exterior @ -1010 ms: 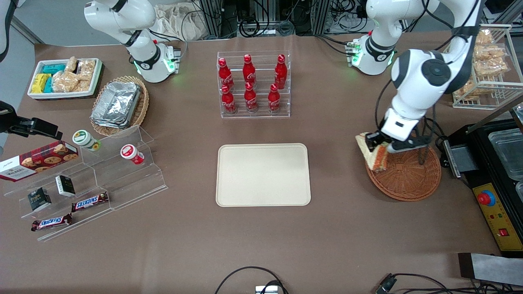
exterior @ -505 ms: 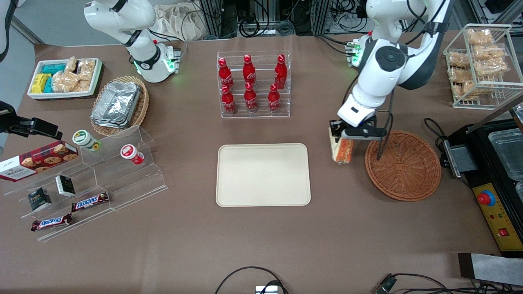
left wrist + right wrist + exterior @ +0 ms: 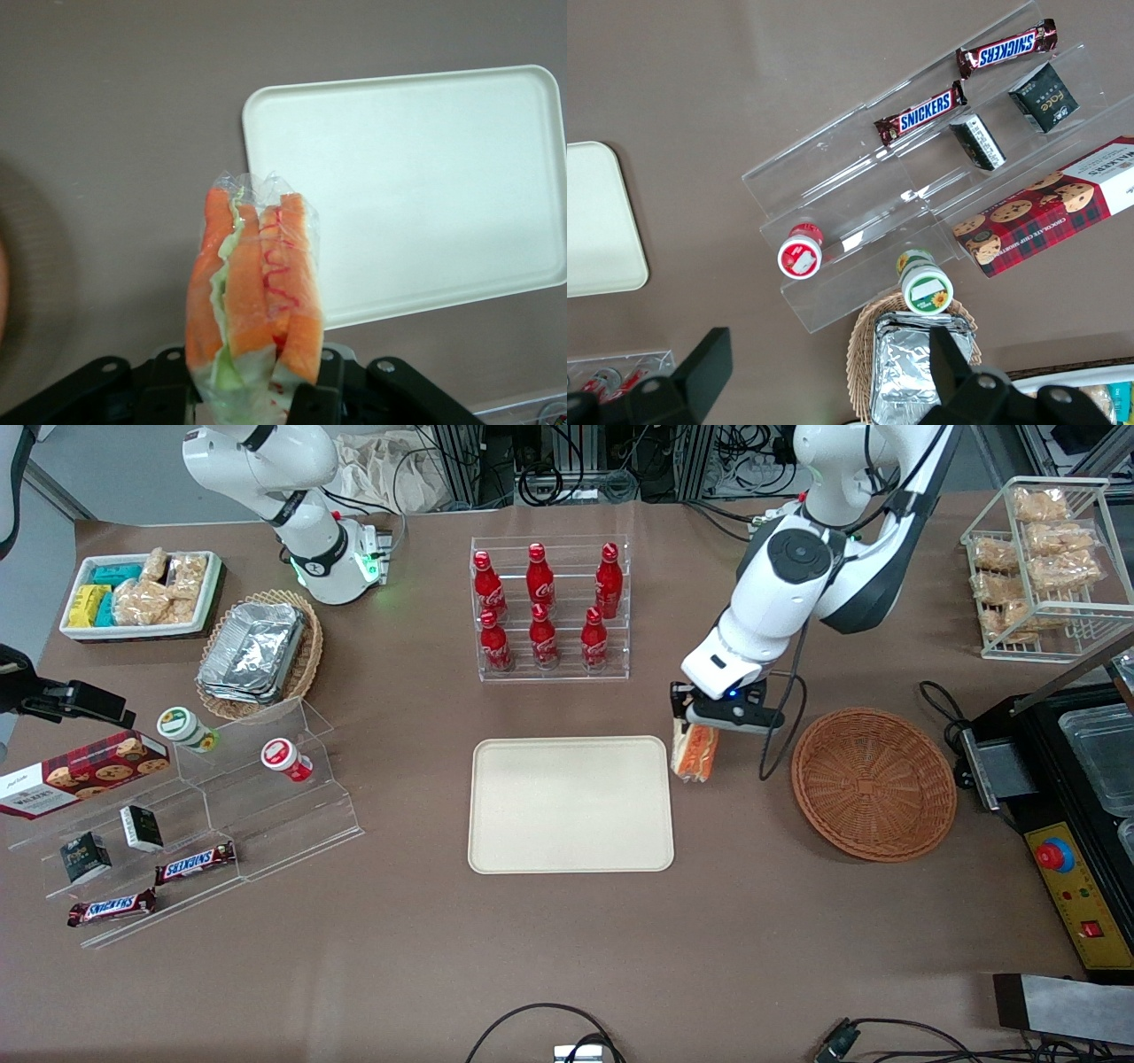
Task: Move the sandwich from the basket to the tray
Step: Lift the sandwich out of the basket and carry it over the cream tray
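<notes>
The wrapped sandwich [image 3: 694,751] is pinched by the left gripper [image 3: 700,731], held apparently just beside the tray [image 3: 570,804], between it and the wicker basket [image 3: 873,784].

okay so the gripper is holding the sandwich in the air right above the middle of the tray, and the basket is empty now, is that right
Not quite. The gripper does hold the sandwich in the air and the basket is empty, but the front view shows the sandwich beside the tray, just off its edge nearest the basket, not above its middle.

Even, bright overhead light with soft shadows (glare on the foil trays [image 3: 252,651]); sharp throughout.
</notes>
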Tool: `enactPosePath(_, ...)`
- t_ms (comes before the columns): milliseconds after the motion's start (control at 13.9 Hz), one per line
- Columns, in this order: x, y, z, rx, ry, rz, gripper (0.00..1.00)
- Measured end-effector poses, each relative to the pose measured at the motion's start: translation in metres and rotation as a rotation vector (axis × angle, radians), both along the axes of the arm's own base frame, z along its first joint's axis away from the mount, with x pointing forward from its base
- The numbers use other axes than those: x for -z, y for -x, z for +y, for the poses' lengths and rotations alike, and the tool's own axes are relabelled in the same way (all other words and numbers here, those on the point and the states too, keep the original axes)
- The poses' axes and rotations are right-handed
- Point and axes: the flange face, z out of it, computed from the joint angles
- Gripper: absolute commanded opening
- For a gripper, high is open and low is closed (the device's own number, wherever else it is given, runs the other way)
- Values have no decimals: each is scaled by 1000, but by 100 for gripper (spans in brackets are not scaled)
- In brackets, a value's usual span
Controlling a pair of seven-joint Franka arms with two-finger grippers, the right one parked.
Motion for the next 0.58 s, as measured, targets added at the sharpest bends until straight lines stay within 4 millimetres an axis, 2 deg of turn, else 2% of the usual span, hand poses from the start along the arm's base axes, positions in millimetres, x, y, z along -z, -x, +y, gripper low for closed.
enactPosePath(216, 17, -11, -23, 17, -23, 0, 43)
enactPosePath(433, 43, -15, -49, 18, -47, 9, 43)
enactPosePath(577, 61, -19, -58, 21, -52, 26, 43)
